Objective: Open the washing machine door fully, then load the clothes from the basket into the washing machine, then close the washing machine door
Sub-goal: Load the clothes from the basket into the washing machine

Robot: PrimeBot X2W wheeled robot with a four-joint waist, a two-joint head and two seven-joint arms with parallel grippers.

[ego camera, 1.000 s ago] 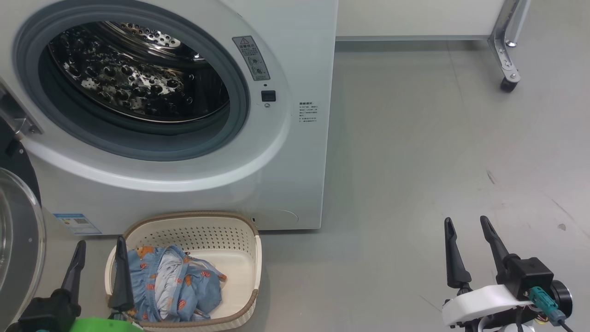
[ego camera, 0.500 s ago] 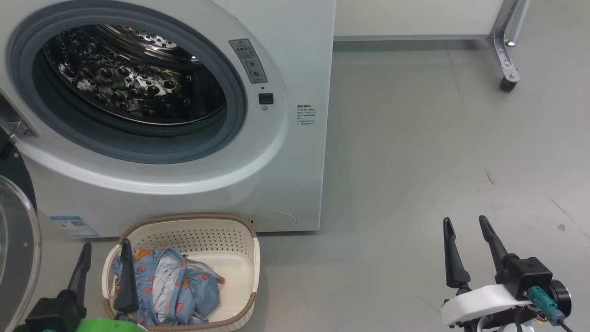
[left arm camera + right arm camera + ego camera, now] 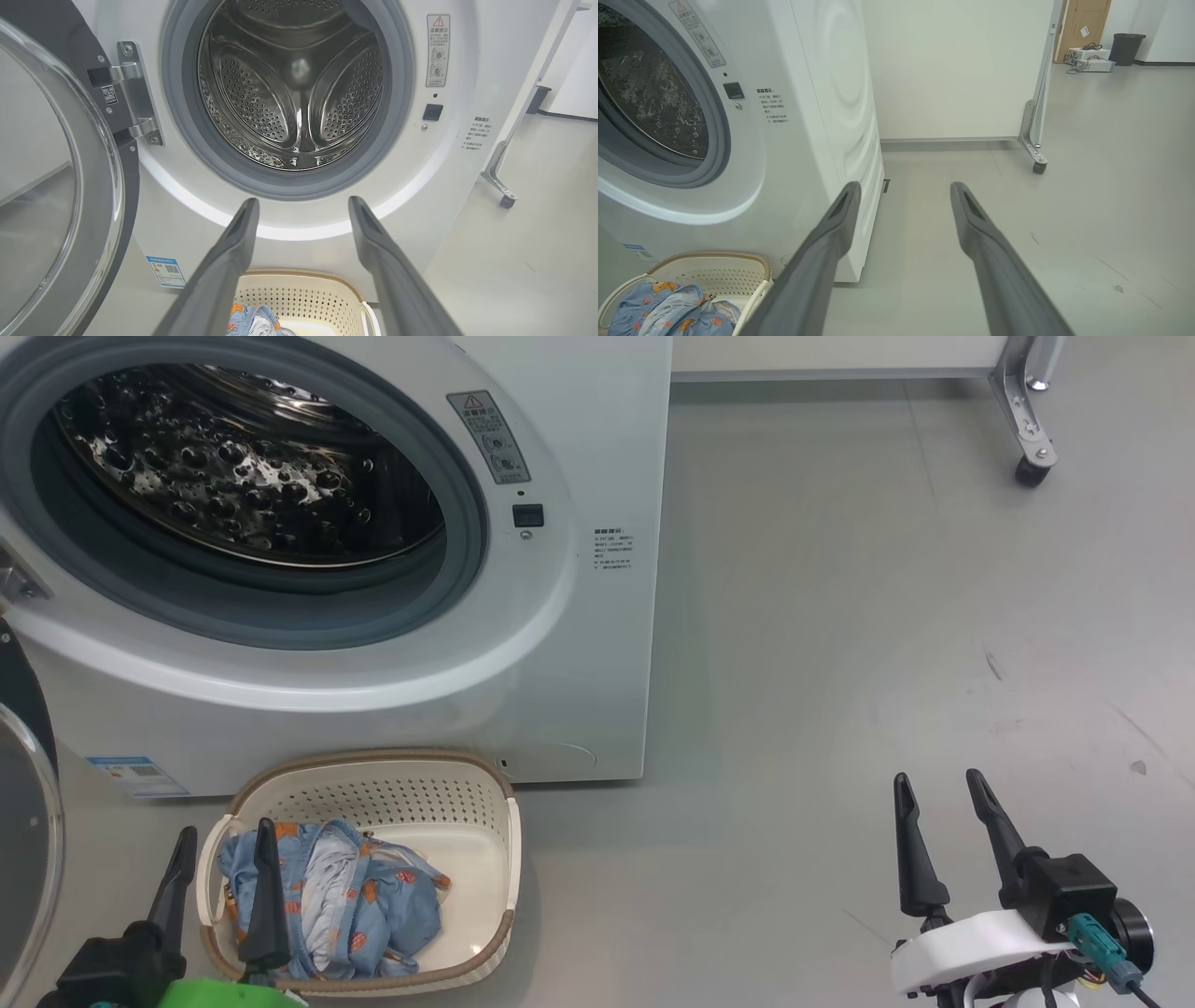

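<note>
The washing machine stands with its steel drum bare. The washing machine door hangs swung out wide on its hinge at the left, its rim at the picture's edge. On the floor before the machine sits the cream basket, holding the light blue clothes with orange prints. My left gripper is open above the basket's left end, and one finger overlaps the clothes. My right gripper is open over bare floor, far to the right.
A white panel on a metal leg with a castor stands behind and to the right of the machine. Grey floor stretches between the machine and that leg. A cardboard box and a dark bin stand far off.
The head view has shifted, so the machine and the basket sit a little higher in the picture. My left gripper has edged right, further over the basket. Both grippers stay open.
</note>
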